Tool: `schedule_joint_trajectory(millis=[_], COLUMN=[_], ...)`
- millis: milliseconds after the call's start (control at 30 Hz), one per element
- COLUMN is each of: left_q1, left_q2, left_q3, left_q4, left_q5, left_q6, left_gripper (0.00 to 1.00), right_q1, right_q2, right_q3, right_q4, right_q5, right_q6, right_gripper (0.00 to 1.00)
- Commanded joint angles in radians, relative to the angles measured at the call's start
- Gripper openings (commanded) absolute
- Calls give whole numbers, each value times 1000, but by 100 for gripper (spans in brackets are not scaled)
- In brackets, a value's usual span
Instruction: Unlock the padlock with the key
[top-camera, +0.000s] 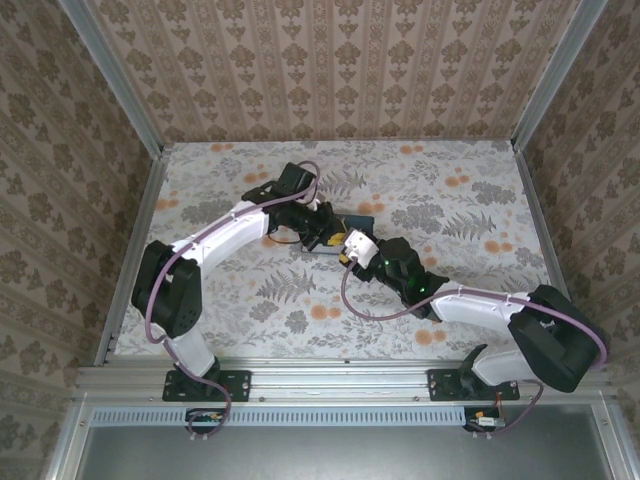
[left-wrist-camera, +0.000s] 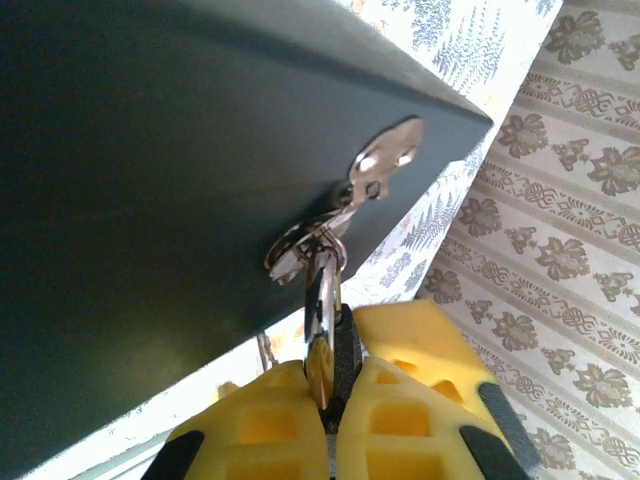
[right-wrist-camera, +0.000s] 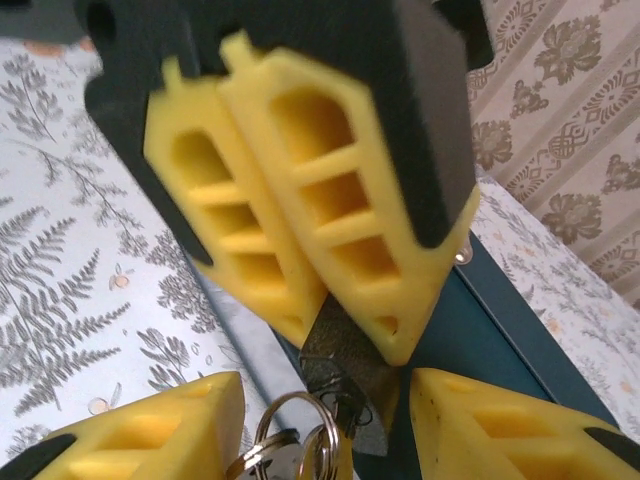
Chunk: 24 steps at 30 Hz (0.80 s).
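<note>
- I judge the step in hand to be the passing of the key between my grippers. The key is in my left gripper, and the twist is not yet made.
- My left gripper (left-wrist-camera: 330, 405), with yellow ribbed fingers, is clamped tight on a slim silver key. In the right wrist view it comes in from 12 o'clock with the key pinched at its tips.
- From that grip the key (left-wrist-camera: 320, 300) runs toward 12 o'clock to a steel key ring (left-wrist-camera: 298, 252). The fingers hide the blade's far end, so I cannot tell whether it is in a lock.
- A second flat silver key (left-wrist-camera: 386, 160) points off the ring toward 1 o'clock and appears to lie on the face of the dark blue box (left-wrist-camera: 150, 200).
- My right gripper (right-wrist-camera: 325, 385) has its fingers apart, at 7 and 5 o'clock in its own view. The ring and keys sit between them, and I see it gripping nothing.
- From above, both arms meet over the middle of the floral-print table (top-camera: 450, 200), the left from 10 o'clock and the right from 4 o'clock.
- Next, I think the right fingers must close on the key's head, not on the ring or the spare.
- The box is the one container. I see a flat closed face and cannot tell what is inside.
</note>
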Motion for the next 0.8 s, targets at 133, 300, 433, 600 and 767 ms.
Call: schedule_joint_trajectory(millis=[133,300,433,600,767], left_q1=[-15,-12,-4,-9,-11], left_q2=[1,-7,-12,-11,-3], left_q3=[31,-4,-18,-44,-32], left_q4=[-30,3,7,46,43], left_q5=[15,12,3,9,9], left_q6=[46,32,53,35,45], left_gripper=[0,0,0,0,0], right_q1=[9,9,6,-3,-14], right_q2=[9,-61,-169,-239,-176], right_q3=[46,82,37,34,55], right_q4=[47,-163,-292,-326,-274], right_q5=[23,-55,-107,-125,-88], right_q6=[-62,-35,-34,18,111], right_gripper=[42,54,64,56,50])
